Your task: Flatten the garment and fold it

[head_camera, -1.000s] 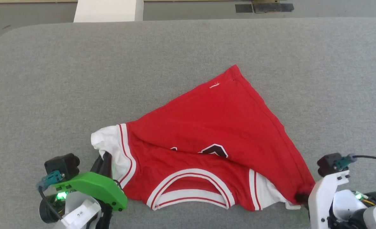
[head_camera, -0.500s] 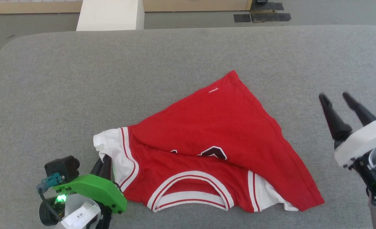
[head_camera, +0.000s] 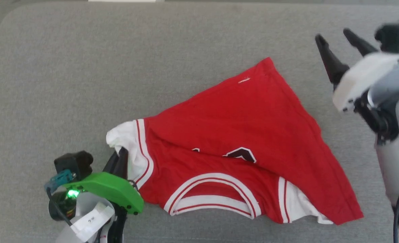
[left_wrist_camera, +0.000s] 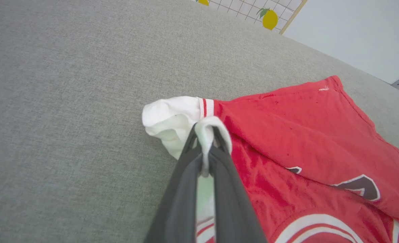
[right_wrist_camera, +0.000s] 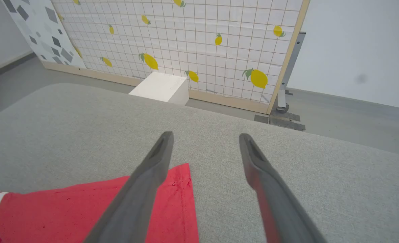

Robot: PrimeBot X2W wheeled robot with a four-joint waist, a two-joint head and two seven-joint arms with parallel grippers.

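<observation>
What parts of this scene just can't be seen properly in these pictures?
- Dark graphic on the shirt: head view, mostly covered by a folded-over red flap.
- Tips of the left gripper: left wrist view, wrapped in the white sleeve they pinch.
- Shirt's other sleeve: head view, partly under that flap.
- Arm behind the right gripper: head view, blurred and cut off by the right edge.

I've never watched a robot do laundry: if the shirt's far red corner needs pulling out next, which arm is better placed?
Probably the right. The right gripper is open, holds nothing and hovers near the garment's far red corner. The left gripper is shut on the white sleeve.
</observation>
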